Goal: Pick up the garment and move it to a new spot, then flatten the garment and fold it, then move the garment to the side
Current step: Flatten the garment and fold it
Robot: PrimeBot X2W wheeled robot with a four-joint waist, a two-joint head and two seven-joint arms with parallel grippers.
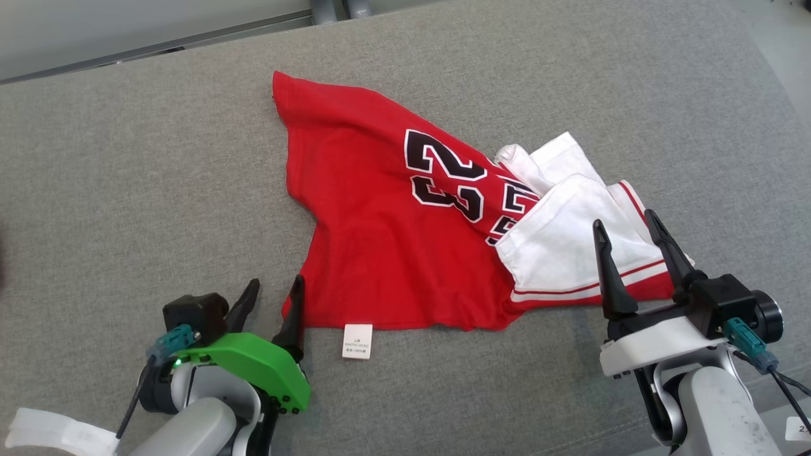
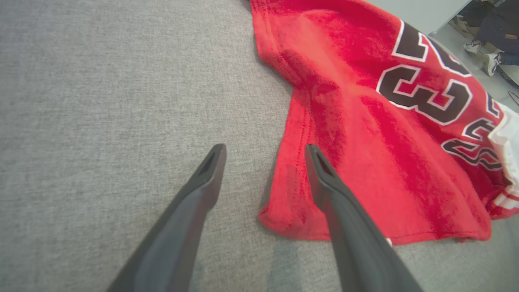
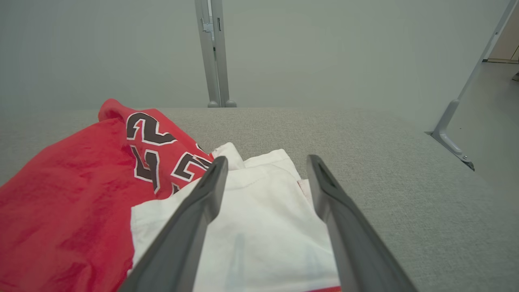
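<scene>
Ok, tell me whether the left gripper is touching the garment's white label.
Apart. Head view: grey surface shows between the left gripper and the white label.

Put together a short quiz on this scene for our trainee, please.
1. True or false: the left end effector is shut on the jersey.
2. Which part of the jersey is nearest the right end effector? A. its white part; B. its black numbers; C. its far red corner.
3. What small white thing lies at the jersey's near hem?

Key: 1. False, it is open. 2. A. 3. A tag.
</scene>
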